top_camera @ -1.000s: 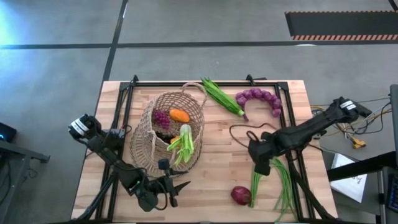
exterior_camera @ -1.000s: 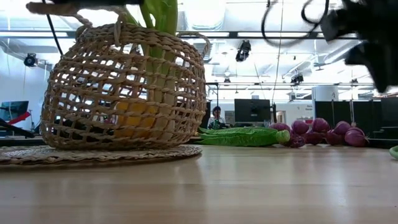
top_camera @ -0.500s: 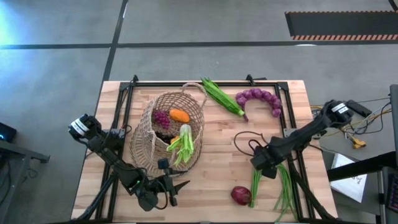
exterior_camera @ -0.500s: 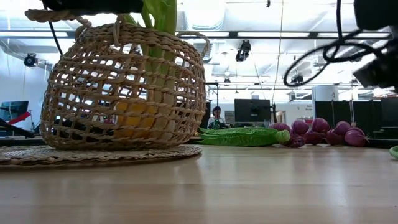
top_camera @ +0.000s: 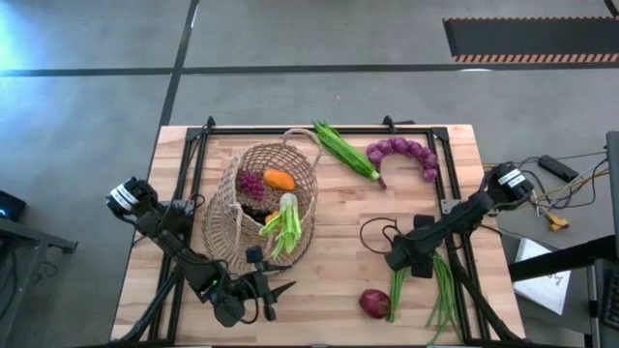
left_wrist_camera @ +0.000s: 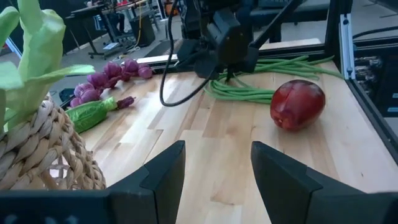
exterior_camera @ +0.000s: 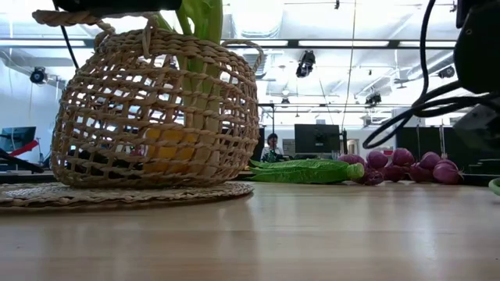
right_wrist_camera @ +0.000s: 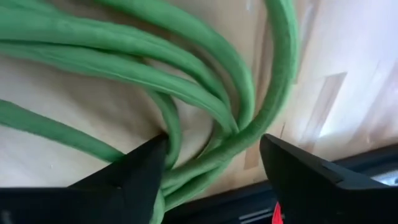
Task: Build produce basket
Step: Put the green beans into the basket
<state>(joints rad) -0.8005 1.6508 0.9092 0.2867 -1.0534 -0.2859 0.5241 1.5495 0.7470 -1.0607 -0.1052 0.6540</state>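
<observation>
The tan wicker basket (top_camera: 230, 208) (exterior_camera: 156, 109) stands upright on the table's left half. Inside it are a leek (top_camera: 283, 224), purple grapes (top_camera: 250, 182) and an orange pepper (top_camera: 280, 179). Green pods (top_camera: 346, 150) and a string of purple onions (top_camera: 401, 150) lie near the far edge. A red onion (top_camera: 375, 304) (left_wrist_camera: 298, 104) and green beans (top_camera: 440, 290) (right_wrist_camera: 186, 68) lie near the near edge. My right gripper (top_camera: 404, 263) (right_wrist_camera: 214, 146) is open, low over the beans' far end. My left gripper (top_camera: 280, 290) (left_wrist_camera: 217, 149) waits open, just nearer than the basket. My right gripper comes from above, pointing down, and its open fingers (right_wrist_camera: 143, 174) stand on either side of the beans' bunched far end (right_wrist_camera: 205, 118). The beans lie on the table. I cannot tell whether the fingers touch them.
A flat woven mat (exterior_camera: 117, 195) lies under the basket. Black frame rails (top_camera: 196, 184) (top_camera: 453, 193) run along the table's sides and far edge. A black cable loop (top_camera: 375, 232) hangs by the right gripper. Bare wood lies between basket and beans.
My right gripper has gone down and toward the near edge, onto the far end of the green beans, with its arm swinging lower. The produce and the basket have stayed put.
</observation>
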